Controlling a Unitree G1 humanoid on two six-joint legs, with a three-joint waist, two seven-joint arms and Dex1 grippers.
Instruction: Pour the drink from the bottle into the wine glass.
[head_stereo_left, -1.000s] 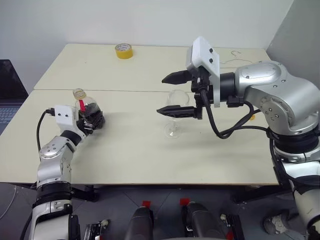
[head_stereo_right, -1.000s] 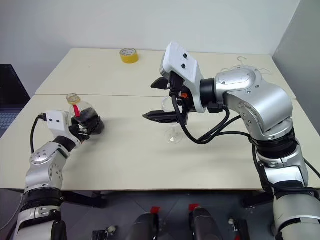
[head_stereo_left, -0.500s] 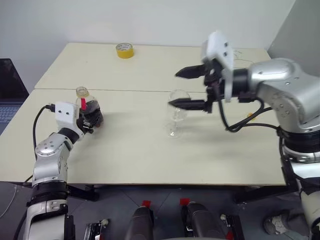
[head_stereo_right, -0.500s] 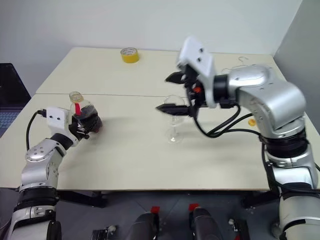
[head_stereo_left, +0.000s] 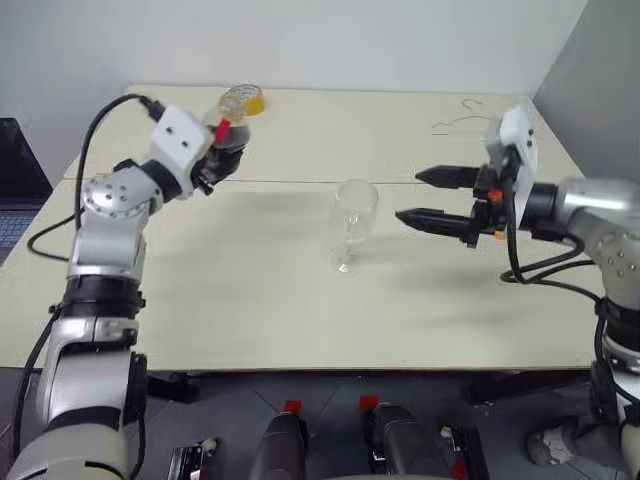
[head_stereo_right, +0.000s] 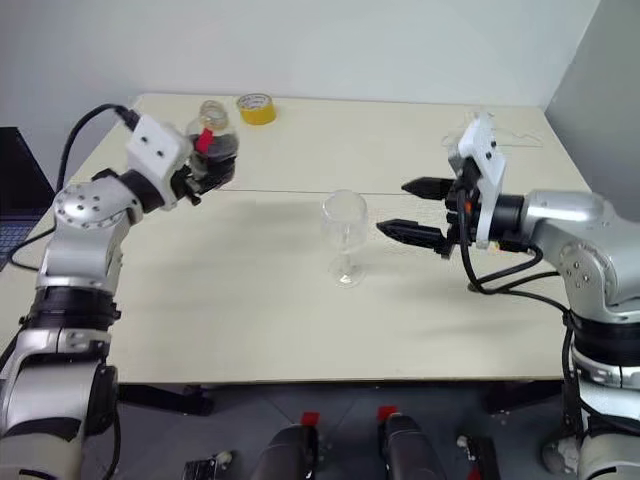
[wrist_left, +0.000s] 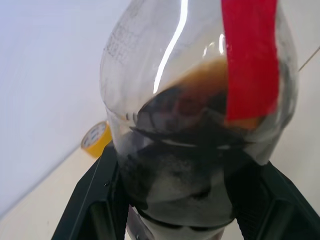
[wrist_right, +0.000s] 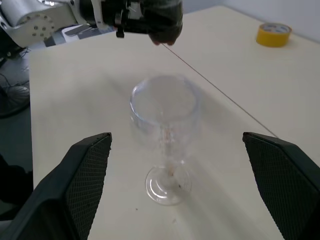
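— Two tools are up over the bench (head_stereo_left: 250, 300), and the wine glass (head_stereo_left: 352, 224) is the thing to place them by. It stands upright on its foot near the middle of the bench, looking empty and touched by nothing.

— Where's the right tool?

— The right tool (head_stereo_left: 432, 197) hangs level just to the right of the glass, at bowl height, pointing at it. Its two black fingers (head_stereo_left: 436, 218) are spread wide, one above the other, with nothing between them.

— And the bottle?

— Farther back and well to the left of the glass, lifted clear of the bench. The left tool (head_stereo_right: 205, 170) is clamped tight round the bottle (head_stereo_right: 212, 135), roughly upright with its mouth topmost. The drink (wrist_left: 190, 135) sits dark in the lower part, behind the red label strip (wrist_left: 249, 55).

— Anything beyond that?

— One yellow tape roll (head_stereo_right: 257, 108) near the far edge, behind the glass and to its left, just beyond the raised bottle.
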